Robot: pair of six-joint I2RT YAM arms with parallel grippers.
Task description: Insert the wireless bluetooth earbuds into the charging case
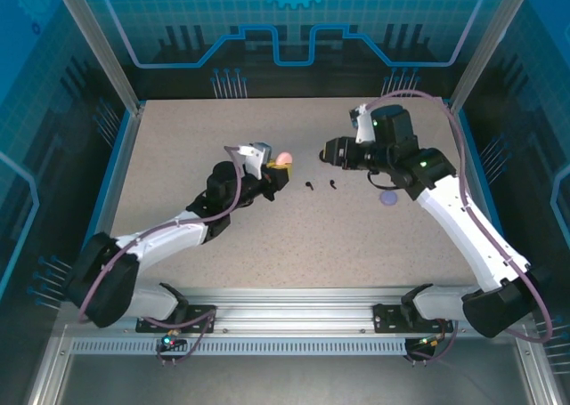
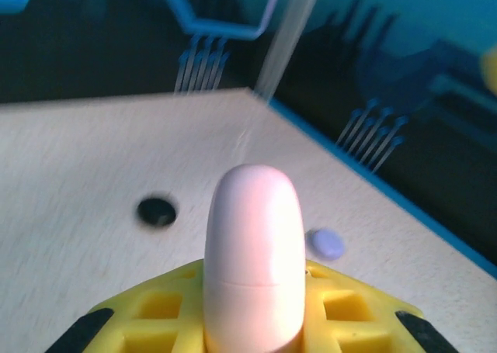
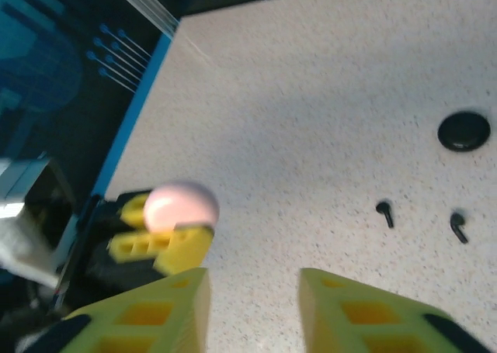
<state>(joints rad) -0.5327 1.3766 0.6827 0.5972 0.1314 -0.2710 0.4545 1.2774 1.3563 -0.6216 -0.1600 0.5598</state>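
My left gripper (image 1: 277, 167) is shut on a pale pink charging case (image 1: 281, 159), held above the table's middle. In the left wrist view the pink case (image 2: 254, 252) stands upright between the yellow fingers (image 2: 163, 306), its lid seam closed. Two tiny black earbuds (image 1: 309, 187) (image 1: 328, 185) lie on the table just right of it, and they show as black earbuds (image 3: 384, 213) (image 3: 459, 227) in the right wrist view too. My right gripper (image 1: 326, 151) hovers above them, open, with nothing between its fingers (image 3: 175, 310). The pink case (image 3: 180, 205) is ahead of it to the left.
A round black disc (image 3: 463, 130) lies beyond the earbuds, and it is the black disc (image 2: 157, 211) in the left wrist view. A lilac disc (image 1: 388, 198) sits under the right arm. Blue walls close off the table's far and side edges.
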